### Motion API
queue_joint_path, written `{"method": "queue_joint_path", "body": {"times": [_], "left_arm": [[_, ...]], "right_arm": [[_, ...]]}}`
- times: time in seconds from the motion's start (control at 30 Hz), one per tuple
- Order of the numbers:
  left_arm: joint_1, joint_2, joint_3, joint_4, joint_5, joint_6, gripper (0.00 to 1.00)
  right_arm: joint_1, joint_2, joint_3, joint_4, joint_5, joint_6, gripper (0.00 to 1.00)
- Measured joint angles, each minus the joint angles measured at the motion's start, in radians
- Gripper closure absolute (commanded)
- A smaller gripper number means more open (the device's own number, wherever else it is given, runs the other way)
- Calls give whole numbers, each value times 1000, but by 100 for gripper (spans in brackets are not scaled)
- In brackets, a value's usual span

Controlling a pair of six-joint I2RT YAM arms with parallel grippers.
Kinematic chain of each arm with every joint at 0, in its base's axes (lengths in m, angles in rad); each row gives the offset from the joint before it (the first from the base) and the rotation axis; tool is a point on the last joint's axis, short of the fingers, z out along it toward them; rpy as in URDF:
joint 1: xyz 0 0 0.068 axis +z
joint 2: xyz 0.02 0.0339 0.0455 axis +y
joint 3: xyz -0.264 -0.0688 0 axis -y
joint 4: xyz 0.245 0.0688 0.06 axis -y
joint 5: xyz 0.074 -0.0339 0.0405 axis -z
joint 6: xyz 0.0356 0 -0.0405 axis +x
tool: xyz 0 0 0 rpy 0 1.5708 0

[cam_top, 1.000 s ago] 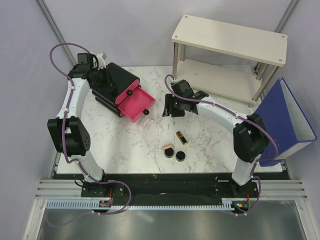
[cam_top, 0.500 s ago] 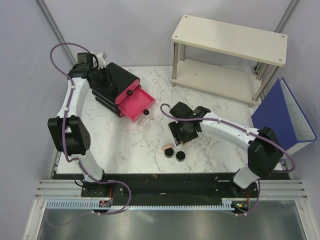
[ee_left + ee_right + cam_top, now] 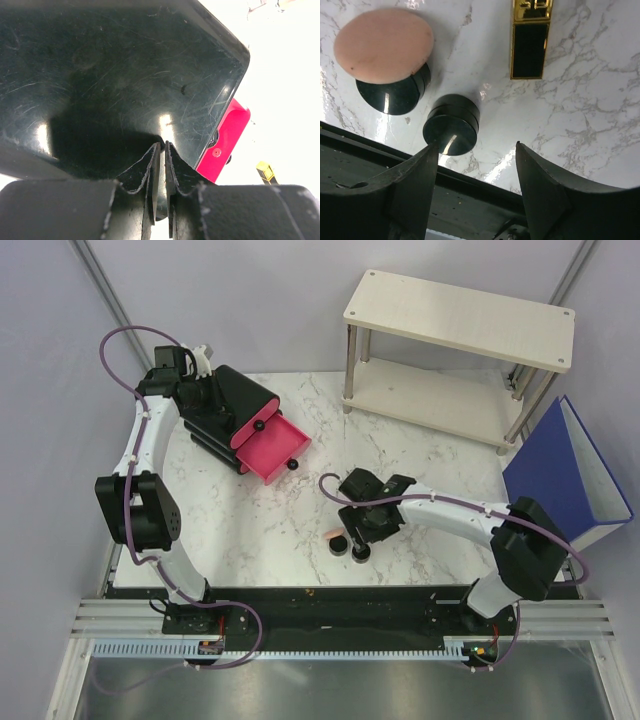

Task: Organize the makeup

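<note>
In the right wrist view my right gripper (image 3: pixel 476 145) hangs open just above the marble. A small round black compact (image 3: pixel 451 131) lies beside its left fingertip, not between the jaws. A closed compact with a peach pad (image 3: pixel 382 45) against it sits at upper left, and a gold-and-black lipstick (image 3: pixel 530 45) lies at top. From above, the right gripper (image 3: pixel 366 525) covers the lipstick; both compacts (image 3: pixel 359 552) show near the front edge. My left gripper (image 3: pixel 162 145) is shut above the top of the black box (image 3: pixel 235 405), whose pink drawer (image 3: pixel 272 448) stands open.
A two-level wooden shelf (image 3: pixel 460 320) stands at the back right. A blue binder (image 3: pixel 565 475) leans at the right edge. The table's front edge and a black rail (image 3: pixel 330 590) lie just beyond the compacts.
My right gripper has swung from beside the pink drawer toward the front edge, lowered over the makeup, and its jaws have widened. The left arm and box have not moved.
</note>
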Motion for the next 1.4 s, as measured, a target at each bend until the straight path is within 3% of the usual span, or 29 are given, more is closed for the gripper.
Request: {"method": "queue_joint_path", "body": {"times": [0.47, 0.57, 0.7, 0.9, 1.2, 1.4], "left_arm": [[0, -7, -14, 14, 2, 0, 82], [0, -7, -14, 14, 2, 0, 82], [0, -7, -14, 14, 2, 0, 82], [0, -7, -14, 14, 2, 0, 82], [0, -6, -13, 14, 2, 0, 82], [0, -7, -13, 14, 3, 0, 81]], "right_arm": [[37, 143, 17, 111, -69, -21, 32], [37, 159, 18, 107, -72, -28, 39], [37, 164, 20, 92, -72, -36, 69], [37, 164, 43, 72, -71, -43, 83], [37, 192, 152, 21, -43, -63, 85], [29, 252, 360, -3, -18, -95, 85]]}}
